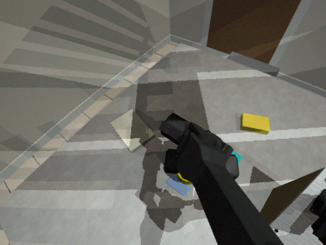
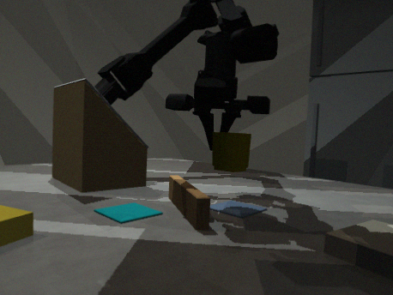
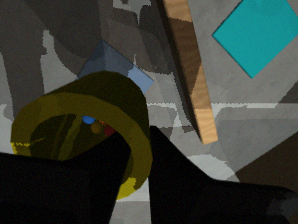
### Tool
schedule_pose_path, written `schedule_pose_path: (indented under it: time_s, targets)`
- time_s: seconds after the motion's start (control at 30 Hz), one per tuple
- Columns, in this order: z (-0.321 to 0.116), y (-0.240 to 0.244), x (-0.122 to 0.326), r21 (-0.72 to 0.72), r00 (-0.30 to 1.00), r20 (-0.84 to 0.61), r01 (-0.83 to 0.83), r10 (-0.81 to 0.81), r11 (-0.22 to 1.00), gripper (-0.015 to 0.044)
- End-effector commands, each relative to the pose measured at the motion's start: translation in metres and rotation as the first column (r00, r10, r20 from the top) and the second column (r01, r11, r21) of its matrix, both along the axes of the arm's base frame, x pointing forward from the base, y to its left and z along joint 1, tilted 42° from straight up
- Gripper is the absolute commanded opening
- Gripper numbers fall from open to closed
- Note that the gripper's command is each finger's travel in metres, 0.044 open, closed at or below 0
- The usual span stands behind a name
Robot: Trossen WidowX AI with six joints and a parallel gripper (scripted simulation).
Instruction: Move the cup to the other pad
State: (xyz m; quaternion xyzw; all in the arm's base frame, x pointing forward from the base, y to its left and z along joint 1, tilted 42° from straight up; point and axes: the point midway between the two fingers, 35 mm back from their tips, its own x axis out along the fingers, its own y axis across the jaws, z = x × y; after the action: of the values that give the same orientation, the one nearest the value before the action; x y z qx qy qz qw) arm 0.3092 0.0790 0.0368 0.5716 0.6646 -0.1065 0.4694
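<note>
Gripper (image 2: 217, 129) clamped on the yellow cup's (image 2: 232, 151) rim, one finger inside, one outside. Cup is upright and off the floor, hanging above the blue pad (image 2: 238, 208). Marbles (image 3: 96, 125) sit in the bottom: blue, red, brownish. Wooden bar (image 2: 189, 200) lies between the blue pad and the teal pad (image 2: 128, 212). Brown wedge block (image 2: 92, 139) behind, yellow block (image 2: 15, 224) far left.

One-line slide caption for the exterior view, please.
Tool pinches the cup rim, cup lifted above the blue pad, wooden bar between it and the teal pad.
</note>
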Motion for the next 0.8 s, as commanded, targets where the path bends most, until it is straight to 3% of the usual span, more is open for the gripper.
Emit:
schedule_pose_path:
  time_s: [0.0,0.77]
  targets:
    - [0.0,0.0,0.0,0.0,1.0,-0.002,0.002,-0.002,1.0,0.0]
    - [-0.02,-0.024,-0.015,0.001,1.0,0.008,0.0,0.0,1.0,0.0]
